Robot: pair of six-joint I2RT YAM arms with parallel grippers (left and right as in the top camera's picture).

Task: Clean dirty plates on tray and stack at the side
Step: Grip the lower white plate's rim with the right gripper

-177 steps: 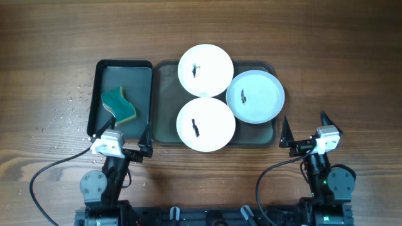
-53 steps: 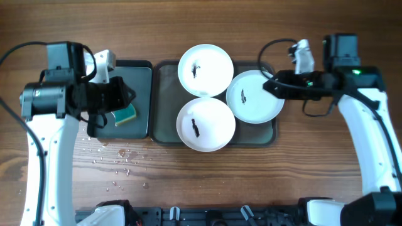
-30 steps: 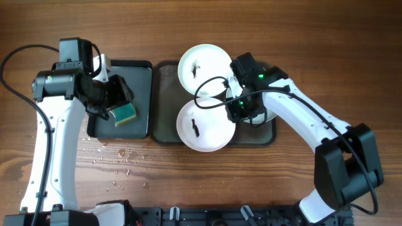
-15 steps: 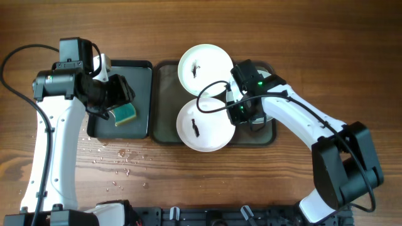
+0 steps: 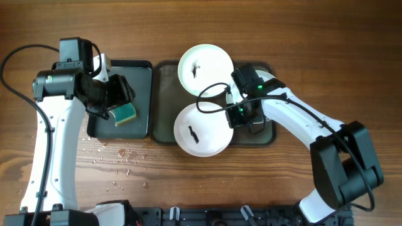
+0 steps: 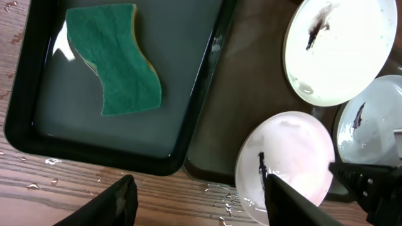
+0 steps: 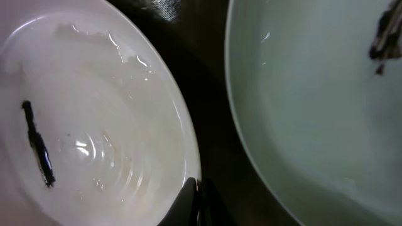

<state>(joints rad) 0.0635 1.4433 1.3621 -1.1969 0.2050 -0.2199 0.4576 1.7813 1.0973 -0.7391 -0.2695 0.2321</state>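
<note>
Closest to me there's a scatter of water droplets (image 5: 119, 155) on the wooden table (image 5: 188, 25). Just past them, the near plate (image 5: 204, 135) hangs over the front rim of the tray (image 5: 164, 94). It's round, white, shallow and wet-glossy, and its dark streak runs roughly near-to-far. The right gripper (image 5: 235, 117) is pinched tight on that plate's right edge. The tray is a matte grey-green rectangle with rounded corners, long axis left to right. The right-hand plate (image 7: 314, 113) sits mostly under the arm and the far plate (image 5: 210, 66) at the back rim — both smudged. Off to the left, the left gripper (image 6: 199, 185) hovers with fingers spread, holding nothing — over a glossy black tray (image 5: 141, 81) with a wavy green sponge (image 5: 125, 113) in it.
</note>
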